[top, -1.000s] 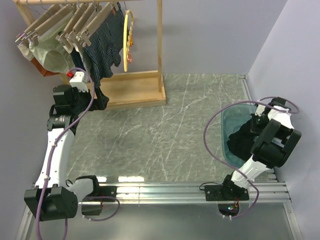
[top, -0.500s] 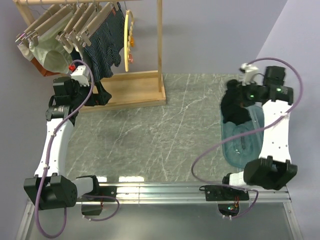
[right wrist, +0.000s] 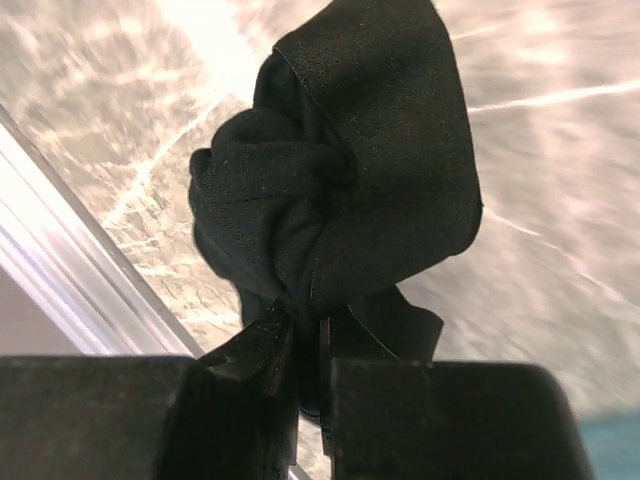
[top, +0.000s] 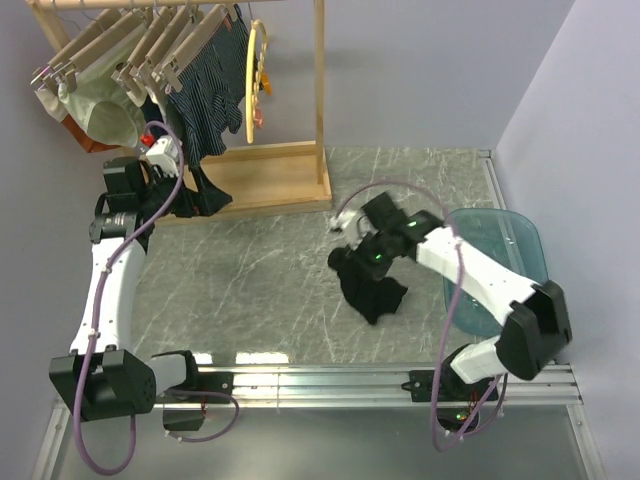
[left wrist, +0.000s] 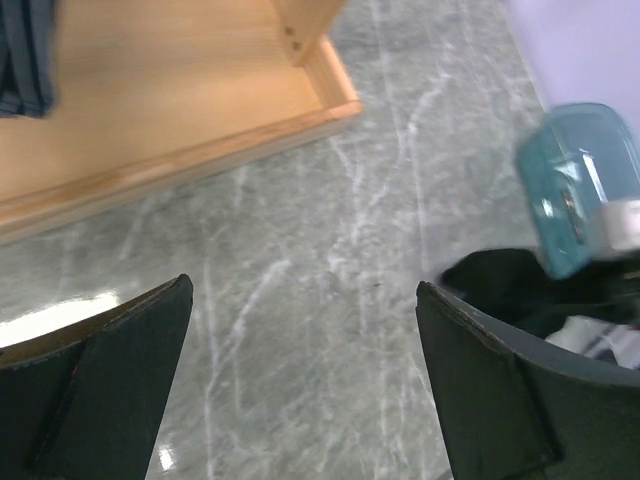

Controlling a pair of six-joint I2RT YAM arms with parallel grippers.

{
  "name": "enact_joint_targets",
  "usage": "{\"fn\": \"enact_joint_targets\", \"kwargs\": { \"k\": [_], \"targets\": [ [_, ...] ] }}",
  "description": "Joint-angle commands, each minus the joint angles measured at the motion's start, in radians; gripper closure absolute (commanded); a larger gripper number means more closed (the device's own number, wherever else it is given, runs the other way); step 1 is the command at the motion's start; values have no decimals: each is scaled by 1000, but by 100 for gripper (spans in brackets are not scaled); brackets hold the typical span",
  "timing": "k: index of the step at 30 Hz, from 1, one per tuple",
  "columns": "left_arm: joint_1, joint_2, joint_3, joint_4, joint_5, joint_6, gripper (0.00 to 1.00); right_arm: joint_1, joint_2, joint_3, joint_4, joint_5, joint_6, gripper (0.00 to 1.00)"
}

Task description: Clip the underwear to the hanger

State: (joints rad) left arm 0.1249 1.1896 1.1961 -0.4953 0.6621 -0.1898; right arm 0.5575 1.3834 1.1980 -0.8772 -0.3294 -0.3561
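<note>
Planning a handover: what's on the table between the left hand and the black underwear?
Only bare marble table, seen in the top view; the right hand holds the underwear.

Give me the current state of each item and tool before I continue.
underwear: bunched up, hanging from the right tool, unclipped.
hanger: hanging on the rack, nothing clipped to it.
right tool: shut on the underwear.
left tool: open, holding nothing.
striped shorts: clipped to a wooden hanger on the rack.

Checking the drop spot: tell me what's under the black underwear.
Grey marble tabletop lies under the underwear, which the right gripper pinches. The patch directly beneath the bunched fabric is hidden.
</note>
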Motion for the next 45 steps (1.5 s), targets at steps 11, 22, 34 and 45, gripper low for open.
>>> {"fn": "enact_joint_targets", "kwargs": {
  "k": [11,22,34,45],
  "targets": [
    [4,-140,-191,-69,287,297,1,217,69,-43,136,-6,129,5],
    [-257,-56,-389,66,131,320,5,-142,178,-117,135,-332,250,19],
    [-547,494,-191,21,24,219,21,-140,376,-104,86,-487,212,27],
    [-599,709,-60,55,151,69,57,-136,440,-87,49,-540,189,45]
  ]
}}
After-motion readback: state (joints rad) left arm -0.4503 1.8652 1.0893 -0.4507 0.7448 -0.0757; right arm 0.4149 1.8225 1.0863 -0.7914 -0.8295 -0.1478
